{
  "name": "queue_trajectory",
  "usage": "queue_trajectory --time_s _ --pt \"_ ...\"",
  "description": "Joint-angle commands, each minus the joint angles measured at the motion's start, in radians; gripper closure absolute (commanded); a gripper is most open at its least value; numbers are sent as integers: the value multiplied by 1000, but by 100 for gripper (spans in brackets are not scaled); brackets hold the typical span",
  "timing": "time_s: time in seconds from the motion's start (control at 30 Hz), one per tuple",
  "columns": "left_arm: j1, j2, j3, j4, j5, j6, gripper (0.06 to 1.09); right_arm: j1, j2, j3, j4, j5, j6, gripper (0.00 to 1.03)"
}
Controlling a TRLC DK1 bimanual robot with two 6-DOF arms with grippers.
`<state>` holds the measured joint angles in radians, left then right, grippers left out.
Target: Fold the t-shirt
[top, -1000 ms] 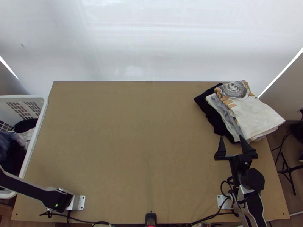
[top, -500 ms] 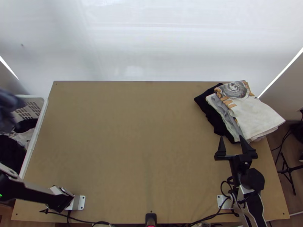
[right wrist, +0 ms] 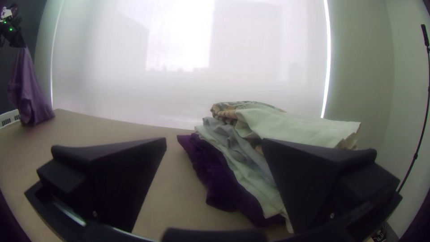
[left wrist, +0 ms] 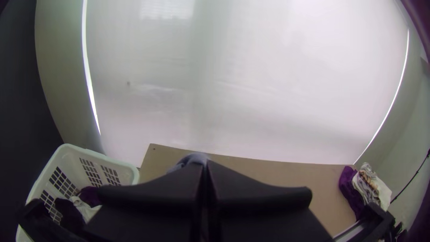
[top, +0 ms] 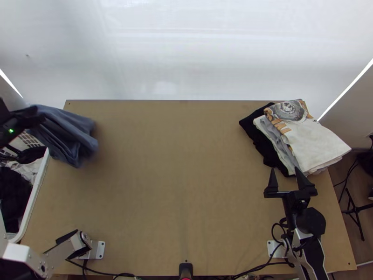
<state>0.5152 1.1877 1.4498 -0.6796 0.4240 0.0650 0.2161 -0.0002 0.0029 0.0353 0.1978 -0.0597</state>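
1. Four o'clock: has the right gripper (top: 284,169), fingers well apart.
2. Toward nine: has the white basket (top: 37,191), clothes inside.
3. Three: has the folded stack (top: 317,144).
4. Nine: clamps the blue t-shirt (top: 67,135), bunched and hanging, in the left gripper (top: 42,119), fingers together.

T-shirt (top: 70,135) slate-blue; basket (left wrist: 104,157) white; table (top: 177,163) tan.

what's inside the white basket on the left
In the white basket there are dark clothes and a whitish piece of cloth beside them. Whatever lies beneath these is covered, so I can't tell how many pieces there are or what is at the bottom.
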Motion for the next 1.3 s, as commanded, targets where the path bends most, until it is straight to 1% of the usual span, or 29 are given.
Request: queue_trajectory --time_s 0.0,0.07,0.13,0.17,0.27,0.3,0.47,0.5,0.6,0.67,0.77,0.9,1.1,1.27 --pt "-80 -119 -114 -54 -33 38 105 0 0 0 0 0 1 4" --pt "-119 -142 -152 -83 -33 30 105 0 0 0 0 0 1 4" --pt "-199 -175 -210 -83 -62 2 105 0 0 0 0 0 1 4" --pt "-264 -191 -243 -83 -96 -14 105 0 0 0 0 0 1 4" --pt "-511 -215 -341 -66 -249 -94 105 0 0 0 0 0 1 4" --pt "-587 -218 -373 -57 -277 -116 105 0 0 0 0 0 1 4" --pt "-935 -158 -509 106 -441 -225 105 0 0 0 0 0 1 4" --pt "-991 -126 -522 127 -449 -237 105 0 0 0 0 0 1 4" --pt "-1159 -17 -543 184 -525 -260 105 0 0 0 0 0 1 4" --pt "-1253 41 -555 230 -557 -261 105 0 0 0 0 0 1 4" --pt "-1348 105 -557 290 -565 -266 105 0 0 0 0 0 1 4" --pt "-1411 182 -529 368 -562 -292 105 0 0 0 0 0 1 4" --pt "-1495 291 -436 371 -556 -337 105 0 0 0 0 0 1 4" --pt "-1548 365 -362 419 -556 -360 105 0 0 0 2 0 1 4"
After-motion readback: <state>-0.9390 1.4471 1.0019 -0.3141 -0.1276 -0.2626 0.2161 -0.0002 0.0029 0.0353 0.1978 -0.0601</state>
